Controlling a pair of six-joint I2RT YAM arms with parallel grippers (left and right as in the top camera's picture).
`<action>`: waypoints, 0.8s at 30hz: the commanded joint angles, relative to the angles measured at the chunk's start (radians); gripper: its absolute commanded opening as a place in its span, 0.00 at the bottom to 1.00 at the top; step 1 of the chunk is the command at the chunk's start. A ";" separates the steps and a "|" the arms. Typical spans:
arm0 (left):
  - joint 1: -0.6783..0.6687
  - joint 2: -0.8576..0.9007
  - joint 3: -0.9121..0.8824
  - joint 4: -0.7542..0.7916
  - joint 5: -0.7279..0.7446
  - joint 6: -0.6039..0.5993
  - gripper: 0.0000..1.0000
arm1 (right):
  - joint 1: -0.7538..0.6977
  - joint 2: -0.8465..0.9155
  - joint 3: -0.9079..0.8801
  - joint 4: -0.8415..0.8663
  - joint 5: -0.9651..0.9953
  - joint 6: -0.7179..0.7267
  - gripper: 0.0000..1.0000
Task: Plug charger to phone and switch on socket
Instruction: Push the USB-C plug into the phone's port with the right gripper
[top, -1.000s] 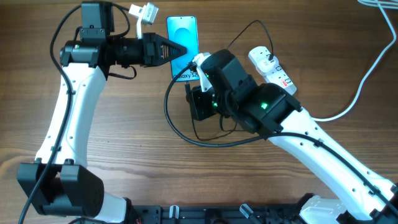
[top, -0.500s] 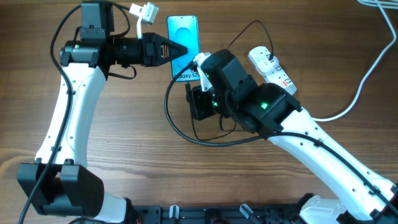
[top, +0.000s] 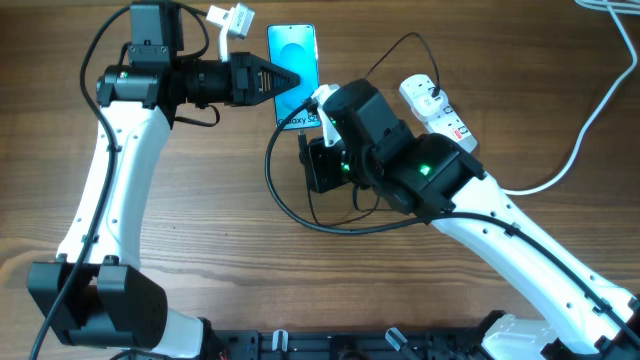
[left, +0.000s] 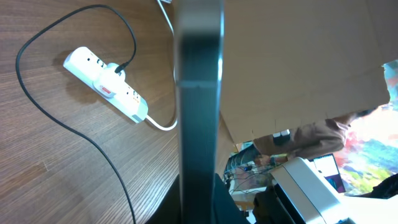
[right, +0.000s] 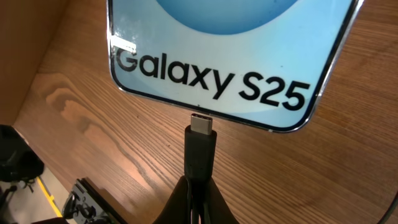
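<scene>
The phone (top: 293, 60) has a turquoise screen with a white "Galaxy S25" band and is held up above the table. My left gripper (top: 292, 85) is shut on its side; the left wrist view shows the phone edge (left: 199, 93) between the fingers. My right gripper (right: 200, 186) is shut on the charger's black plug (right: 200, 146), whose metal tip sits just at the phone's bottom edge (right: 211, 81). The black cable (top: 285, 205) loops over the table to an adapter in the white socket (top: 438, 110), which also shows in the left wrist view (left: 107, 84).
A thick white cord (top: 590, 120) runs from the socket to the far right corner. A white camera (top: 232, 20) sits on the left arm. Cardboard and clutter (left: 298, 74) stand beyond the table.
The phone shifted very slightly between frames. Both arms stay almost still.
</scene>
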 joint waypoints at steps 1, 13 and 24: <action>-0.002 0.003 0.005 0.006 0.048 0.019 0.04 | 0.002 0.008 0.021 0.005 -0.002 0.011 0.04; -0.002 0.003 0.005 0.006 0.048 0.020 0.04 | 0.001 0.008 0.021 0.019 -0.001 0.009 0.04; -0.002 0.003 0.005 0.002 0.049 0.020 0.04 | 0.001 0.008 0.021 0.022 -0.002 0.014 0.04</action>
